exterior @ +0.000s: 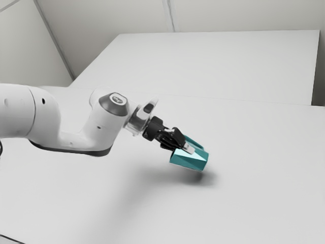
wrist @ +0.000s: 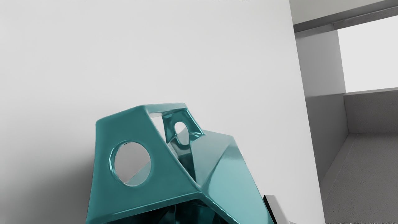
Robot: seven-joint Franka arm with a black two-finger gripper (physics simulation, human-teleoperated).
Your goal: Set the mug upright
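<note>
Teal, faceted, glossy mug [exterior: 195,160] hangs tilted in the black two-finger gripper [exterior: 186,146]

From where I stand, the exterior view has the smooth white jointed arm [exterior: 86,132] coming in from its left, over a broad, flat white table [exterior: 244,203]. The gripper slants down at the arm's end, and I'd call it clamped on the mug, with one pale fingertip [exterior: 189,148] laid along the near wall. The mug leans well off upright, its base end toward the exterior view's right, and looks to be just above the tabletop, over a soft grey shadow [exterior: 207,179].

In the wrist view, the mug's open mouth faces the gripper. An angular teal handle [wrist: 124,130], pierced by round holes, juts from its side. One finger [wrist: 276,208] sits right against the mug's outer wall; the other is hidden. Past the table's edge stands a dim grey wall [wrist: 360,112].
</note>
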